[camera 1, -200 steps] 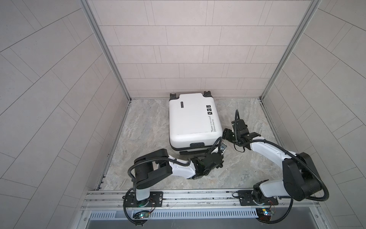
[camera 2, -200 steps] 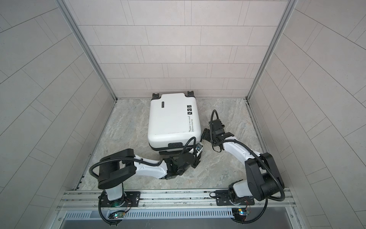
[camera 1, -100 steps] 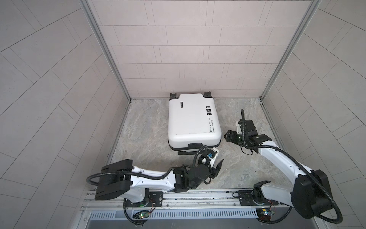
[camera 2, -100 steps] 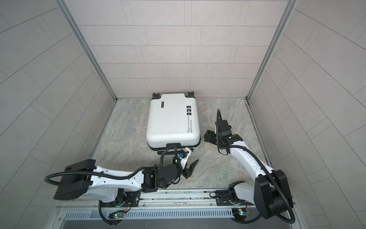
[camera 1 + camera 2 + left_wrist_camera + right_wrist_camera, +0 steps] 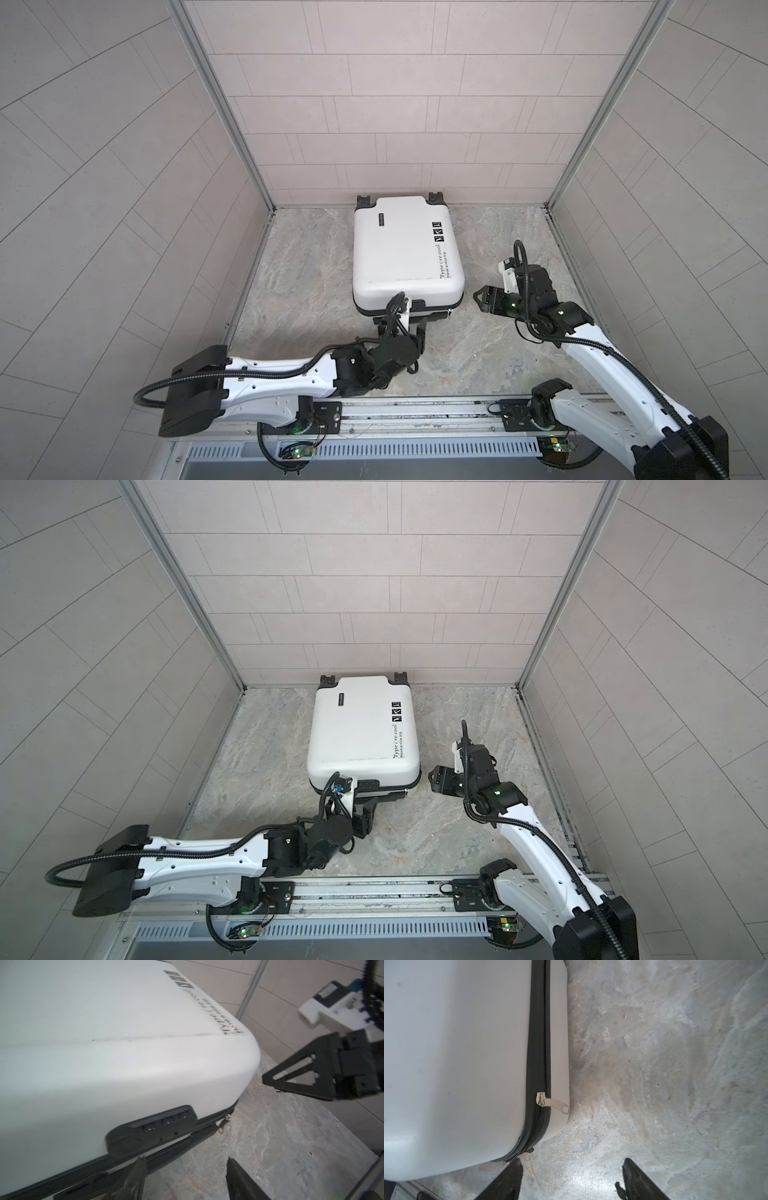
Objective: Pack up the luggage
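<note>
The luggage (image 5: 405, 253) (image 5: 361, 729) is a white hard-shell suitcase lying flat and closed on the stone floor, its wheels against the back wall. My left gripper (image 5: 405, 330) (image 5: 360, 812) (image 5: 186, 1167) stands open just in front of its near end, below the black combination lock (image 5: 155, 1126). One of its fingertips (image 5: 140, 1164) is right by the dark bar under the zipper band, and nothing is between the fingers. My right gripper (image 5: 478, 297) (image 5: 432, 777) (image 5: 572, 1165) is open and empty beside the near right corner. A metal zipper pull (image 5: 552, 1104) hangs there on the black zipper band.
Tiled walls close in the stone floor (image 5: 316, 291) at the back and on both sides. The arms' mounting rail (image 5: 415, 409) runs along the front edge. Bare floor lies left and right of the suitcase.
My left gripper has opened wider and moved from the suitcase's near right corner to the middle of its near end. The right arm has swung outward, with its gripper still beside the corner.
</note>
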You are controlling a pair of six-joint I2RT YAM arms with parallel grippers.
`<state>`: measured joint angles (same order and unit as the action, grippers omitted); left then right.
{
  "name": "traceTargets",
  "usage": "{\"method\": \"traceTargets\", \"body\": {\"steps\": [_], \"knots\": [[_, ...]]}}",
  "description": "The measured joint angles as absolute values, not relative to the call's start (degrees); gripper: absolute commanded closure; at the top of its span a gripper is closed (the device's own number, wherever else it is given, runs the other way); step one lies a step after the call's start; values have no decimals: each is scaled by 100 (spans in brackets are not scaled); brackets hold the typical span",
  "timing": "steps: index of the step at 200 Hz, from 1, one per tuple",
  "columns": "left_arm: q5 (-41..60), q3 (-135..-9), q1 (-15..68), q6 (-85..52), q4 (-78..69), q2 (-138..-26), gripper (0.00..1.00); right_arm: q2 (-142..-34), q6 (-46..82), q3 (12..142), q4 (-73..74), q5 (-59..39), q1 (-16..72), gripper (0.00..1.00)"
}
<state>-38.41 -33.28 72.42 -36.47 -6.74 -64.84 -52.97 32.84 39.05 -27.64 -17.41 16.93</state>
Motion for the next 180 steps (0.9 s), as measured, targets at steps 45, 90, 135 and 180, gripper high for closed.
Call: {"method": "traceTargets", "body": {"steps": [45, 90, 135, 180], "knots": [[-3179, -3033, 6326, -3813, -558, -6230, 34, -5190, 3343, 3789, -2689, -1758, 2060, 22], [-2473, -3162, 5472, -3701, -626, -6563, 34, -5365, 3339, 3802, -2543, -1758, 2235, 23], [-1900, -3472, 4976, -3610, -888, -7035, 34, -5607, 3306, 3909, -2440, -1737, 2322, 23], [-1468, -3579, 4731, -3813, -952, -7124, 34, -5824, 3260, 4038, -2377, -1717, 2364, 24]]}}
